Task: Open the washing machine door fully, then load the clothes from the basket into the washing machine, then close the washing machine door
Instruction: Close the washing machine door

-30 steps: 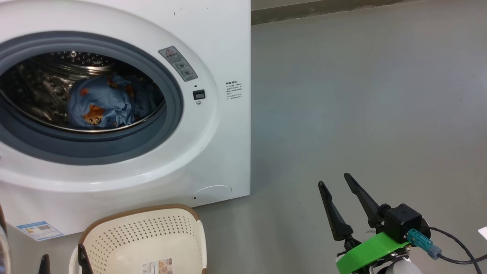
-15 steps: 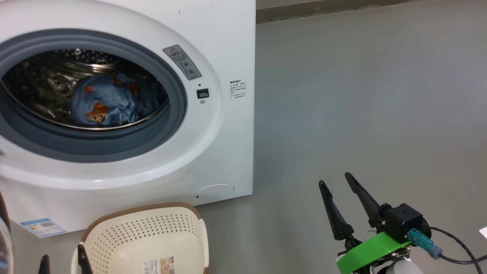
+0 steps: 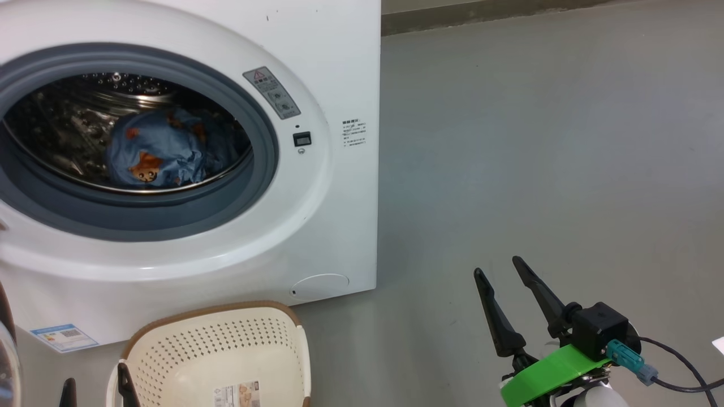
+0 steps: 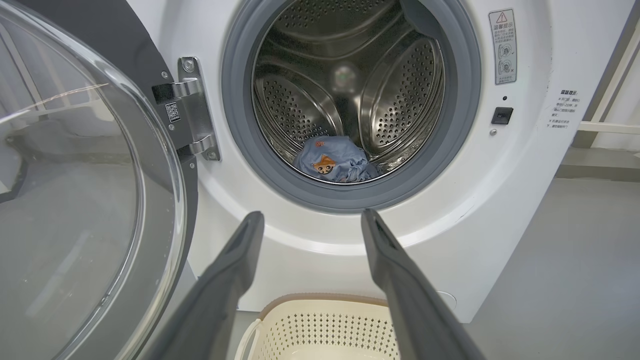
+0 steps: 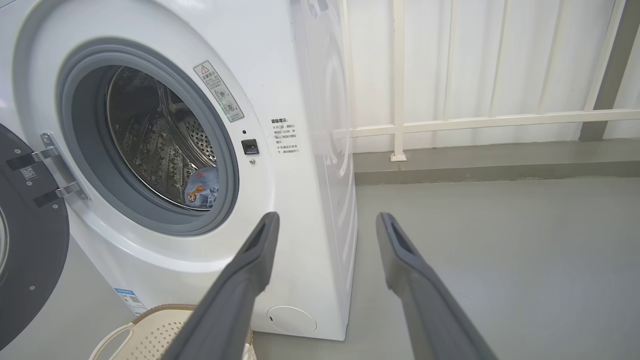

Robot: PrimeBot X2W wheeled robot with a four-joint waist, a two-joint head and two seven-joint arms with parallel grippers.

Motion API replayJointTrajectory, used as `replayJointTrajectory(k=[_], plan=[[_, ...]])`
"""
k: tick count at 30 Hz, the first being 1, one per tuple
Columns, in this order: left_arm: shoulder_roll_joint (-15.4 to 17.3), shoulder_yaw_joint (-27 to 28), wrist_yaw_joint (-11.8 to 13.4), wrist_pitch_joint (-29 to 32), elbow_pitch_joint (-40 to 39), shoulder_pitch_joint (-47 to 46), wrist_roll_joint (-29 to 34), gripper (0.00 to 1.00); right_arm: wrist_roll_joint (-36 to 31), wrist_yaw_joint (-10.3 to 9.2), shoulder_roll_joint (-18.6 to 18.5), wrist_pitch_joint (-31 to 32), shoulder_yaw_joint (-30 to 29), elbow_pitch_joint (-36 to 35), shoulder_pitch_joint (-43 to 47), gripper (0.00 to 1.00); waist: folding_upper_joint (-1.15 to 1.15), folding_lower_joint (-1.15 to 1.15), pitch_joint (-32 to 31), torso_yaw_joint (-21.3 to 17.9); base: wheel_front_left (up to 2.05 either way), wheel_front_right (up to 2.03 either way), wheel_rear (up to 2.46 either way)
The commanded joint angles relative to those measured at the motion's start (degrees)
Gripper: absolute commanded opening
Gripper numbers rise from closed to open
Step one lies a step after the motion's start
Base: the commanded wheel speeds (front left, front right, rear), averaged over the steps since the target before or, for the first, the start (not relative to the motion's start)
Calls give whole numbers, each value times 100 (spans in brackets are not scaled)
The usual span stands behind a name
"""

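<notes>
Right at my feet, the left gripper [image 4: 312,215] has its fingers spread as wide as they go and nothing between them. It is poised over the basket [image 3: 215,308] and aimed at the machine's mouth. The right gripper [image 3: 496,266] hangs out over bare floor [image 3: 537,141], jaws just as wide and also carrying nothing.

The basket sits just in front of the washing machine [image 3: 339,73], under the opening. I can see its perforated wall and the label on its bottom, and no fabric in the part I can see. Loading looks done to me, which leaves only the close.

The washing machine door [image 4: 125,45] is swung out on its hinge [image 4: 192,110], its glass bowl bulging close beside my left fingers.

Further in, past the grey gasket [image 3: 257,186], the clothes [image 3: 153,155] lie bunched low in the steel drum [image 4: 400,85]. The blue bundle sits near the front lip.

- **Trapped cloth:** if a fold of that bundle creeps onto the gasket, the door will pinch it and won't latch.
- **Slipping push:** a narrow finger on that glossy ring or curved glass could skid off, leaving the door ajar.
- **Caught arm:** reaching across with the left arm could trap its fingers between door and front panel.
- **Basket in the way:** I can't tell whether the swinging door clears the basket rim, and a clip would shove it.
</notes>
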Motion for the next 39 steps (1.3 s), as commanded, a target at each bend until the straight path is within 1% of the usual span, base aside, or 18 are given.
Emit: replayJointTrajectory(k=[1, 10, 17, 21, 26, 39], plan=[[68, 157, 12, -30, -169, -78, -39, 100, -71, 16, 29, -27, 149, -140, -22, 100, 0, 0, 3, 2, 0, 0, 0], [68, 153, 63, -30, -179, -81, 32, 100, -28, 16, 29, -27, 170, -112, -27, 100, 0, 0, 11, -3, -45, 45, 0], [68, 111, 70, -30, -187, -102, 52, 100, -28, 16, 29, -27, 155, -101, -28, 100, 0, 0, 37, -16, -151, 151, 0], [68, 88, 8, -30, -196, -111, 54, 100, -32, 16, 29, -27, 151, -89, -19, 100, 0, 0, 31, -6, -178, 178, 0], [68, 90, 22, -30, -163, -102, 59, 100, -48, 16, 29, -27, 141, -86, -10, 100, 0, 0, 4, 16, -117, 117, 0], [67, 97, 12, -30, -181, -120, 103, 100, -38, 16, 29, -27, 145, -79, -24, 100, 0, 0, -7, 31, -19, 19, 0]])
